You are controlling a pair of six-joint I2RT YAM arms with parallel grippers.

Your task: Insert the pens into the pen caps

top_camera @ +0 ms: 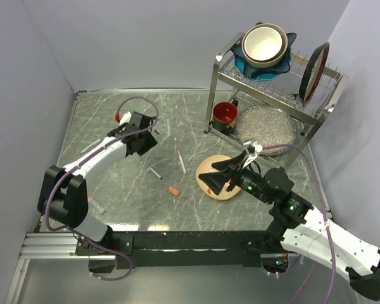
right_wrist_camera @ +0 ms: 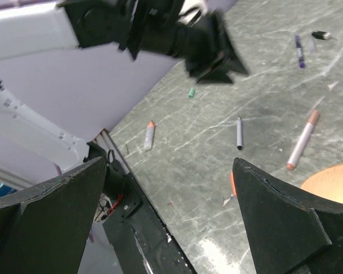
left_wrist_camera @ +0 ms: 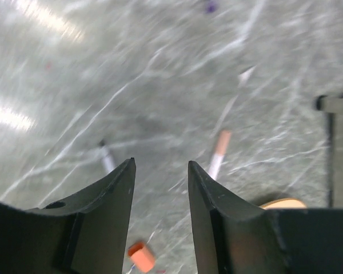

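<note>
From the overhead view I see three small pieces on the table between the arms. The white pen with the reddish end (top_camera: 180,161) runs nearly straight away from the arm bases. The grey pen (top_camera: 155,172) lies diagonally just to its left, and an orange-red cap (top_camera: 173,190) sits nearer the bases. The right wrist view also shows a purple pen (right_wrist_camera: 299,51) and a small green cap (right_wrist_camera: 191,92) farther off, and another white pen with an orange tip (right_wrist_camera: 150,136) near the table's edge. On the left wrist view, the left gripper (left_wrist_camera: 160,165) has its jaws partly apart with nothing between them. The grey pen and the white pen lie on the table beyond the fingertips, one to each side, the white one with its reddish end away from the fingers. The right gripper (right_wrist_camera: 169,161) is spread wide and empty beside the wooden disc (top_camera: 227,194), with the pens lying beyond its fingers.
</note>
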